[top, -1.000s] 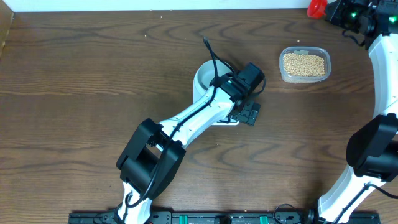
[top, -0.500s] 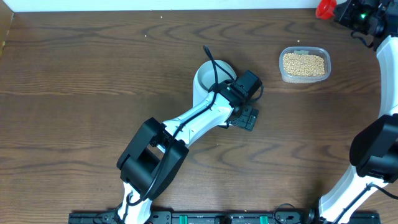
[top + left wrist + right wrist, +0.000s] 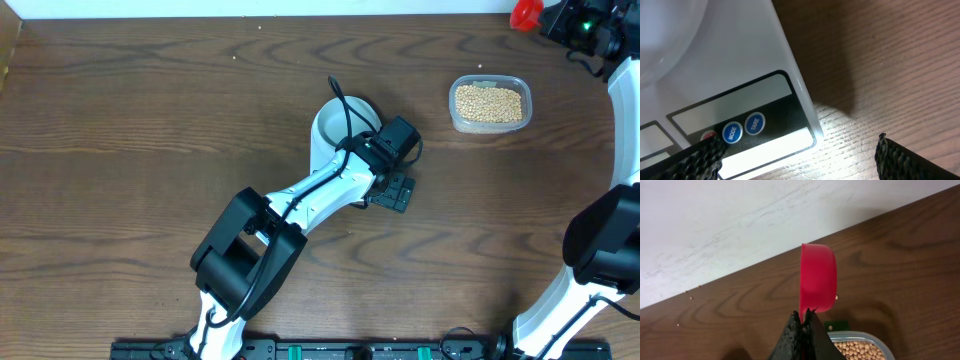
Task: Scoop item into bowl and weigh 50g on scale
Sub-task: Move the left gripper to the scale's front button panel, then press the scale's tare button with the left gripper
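Overhead: bowl point(image 3: 332, 124) sits at table point(image 3: 150, 120) centre, partly covered by the left arm. Left gripper point(image 3: 399, 190) is low, just beside the bowl on its near-right side.

Left wrist view: scale point(image 3: 740, 70) fills the upper left, with the bowl resting on it at the top-left corner. Display point(image 3: 735, 102) is a grey strip; its reading cannot be made out. Two blue buttons point(image 3: 743, 128), marked MODE and TARE, lie just below the display. The left gripper's fingers point(image 3: 702, 157) are spread wide, one over the scale's front edge and the other over bare wood. They hold nothing. Whether the finger touches the scale cannot be told.

Beans point(image 3: 489, 103) lie in a clear tub point(image 3: 455, 118), to the right of the bowl and well apart from it.

Right gripper point(image 3: 803, 321) is at the far right corner of the table, near the white wall point(image 3: 740, 225). Its fingers are pressed together, pinching the edge of a red scoop point(image 3: 817, 277). The scoop is tipped on its side above the wood, above the tub's rim in this view. One bean lies on the table behind it. A few stray beans lie on the table by the wall.
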`<state>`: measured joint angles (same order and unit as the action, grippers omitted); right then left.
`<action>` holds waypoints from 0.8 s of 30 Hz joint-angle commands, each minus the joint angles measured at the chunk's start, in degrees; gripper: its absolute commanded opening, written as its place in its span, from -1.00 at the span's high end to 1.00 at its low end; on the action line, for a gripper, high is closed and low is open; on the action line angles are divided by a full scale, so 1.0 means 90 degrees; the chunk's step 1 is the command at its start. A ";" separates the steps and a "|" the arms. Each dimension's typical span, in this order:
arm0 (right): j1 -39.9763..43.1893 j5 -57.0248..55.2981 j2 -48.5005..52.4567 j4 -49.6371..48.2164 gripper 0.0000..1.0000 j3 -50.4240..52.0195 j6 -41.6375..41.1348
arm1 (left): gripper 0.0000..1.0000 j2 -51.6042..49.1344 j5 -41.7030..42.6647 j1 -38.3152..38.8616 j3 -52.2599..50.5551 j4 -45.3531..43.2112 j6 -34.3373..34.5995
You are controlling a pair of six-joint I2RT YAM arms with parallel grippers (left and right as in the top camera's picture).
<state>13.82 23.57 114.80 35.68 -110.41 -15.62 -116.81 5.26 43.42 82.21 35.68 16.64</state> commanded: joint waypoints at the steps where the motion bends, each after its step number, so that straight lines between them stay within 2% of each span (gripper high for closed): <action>1: 0.0027 0.0063 -0.0005 0.0012 0.98 -0.0124 0.0126 | -0.96 -0.0134 0.0000 0.0005 -0.0090 -0.0051 -0.0061; 5: 0.0024 0.0063 -0.0005 0.0012 0.98 -0.0124 0.0126 | -0.96 -0.0134 -0.0381 0.0000 -0.0090 -0.0051 -0.0063; 24: 0.0027 0.0063 -0.0005 0.0017 0.98 -0.0124 0.0126 | -0.96 -0.0228 -0.0294 -0.0010 -0.0126 -0.0075 -0.0061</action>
<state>13.82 23.55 114.80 35.75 -110.41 -15.62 -116.95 2.61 43.44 82.19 35.27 16.64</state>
